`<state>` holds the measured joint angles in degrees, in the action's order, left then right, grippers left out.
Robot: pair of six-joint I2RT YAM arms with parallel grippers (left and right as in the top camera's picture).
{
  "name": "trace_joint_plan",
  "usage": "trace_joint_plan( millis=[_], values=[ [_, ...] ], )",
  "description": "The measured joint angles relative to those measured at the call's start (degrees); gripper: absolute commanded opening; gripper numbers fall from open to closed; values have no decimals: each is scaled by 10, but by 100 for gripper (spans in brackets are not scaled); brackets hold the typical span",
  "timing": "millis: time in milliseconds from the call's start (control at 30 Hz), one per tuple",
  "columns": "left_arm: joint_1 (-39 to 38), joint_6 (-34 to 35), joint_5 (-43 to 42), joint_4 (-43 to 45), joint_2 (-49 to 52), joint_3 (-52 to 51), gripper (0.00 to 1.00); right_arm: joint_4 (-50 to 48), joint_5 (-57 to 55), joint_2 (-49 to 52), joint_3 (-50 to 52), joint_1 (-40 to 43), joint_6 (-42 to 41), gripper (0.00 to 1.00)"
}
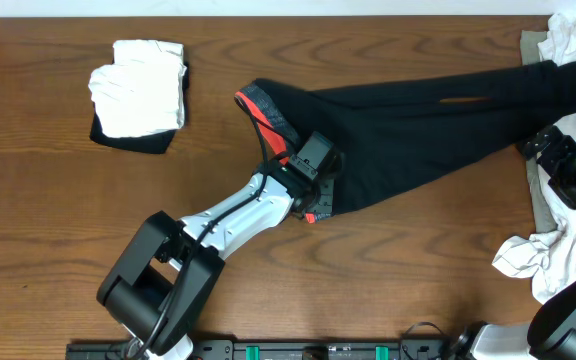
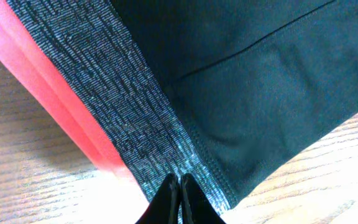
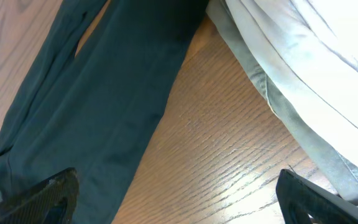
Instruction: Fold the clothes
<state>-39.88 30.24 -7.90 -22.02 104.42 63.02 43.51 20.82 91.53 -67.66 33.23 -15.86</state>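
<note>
1. One wooden table (image 1: pixel 48 230) is spanned by the black trousers (image 1: pixel 418 120), which are laid from their waistband (image 2: pixel 135 124) at mid-table out to the legs at the far right.
2. An unfolded heap (image 1: pixel 558 260) of pale clothes is seen just beyond the trousers' leg ends; a folded stack (image 1: pixel 140 95) is set well apart, past the waistband.
3. The right gripper (image 3: pixel 178 183) is held wide apart beside the trousers' legs, with nothing between its fingers.
4. The left gripper (image 2: pixel 179 198) is closed tight, apparently pinching the waistband's lower corner.
5. For a clean fold, the waistband should be carried low and flat toward the legs, with edges matched and the legs steadied so no cloth is dragged.
</note>
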Motion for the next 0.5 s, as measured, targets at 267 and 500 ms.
trace_joint_plan(
  millis=[267, 500],
  values=[
    [0, 0, 0, 2, 30, 0, 6, 0, 0, 0, 0, 0, 0, 99],
    [0, 0, 10, -23, 31, 1, 6, 0, 0, 0, 0, 0, 0, 99]
  ],
)
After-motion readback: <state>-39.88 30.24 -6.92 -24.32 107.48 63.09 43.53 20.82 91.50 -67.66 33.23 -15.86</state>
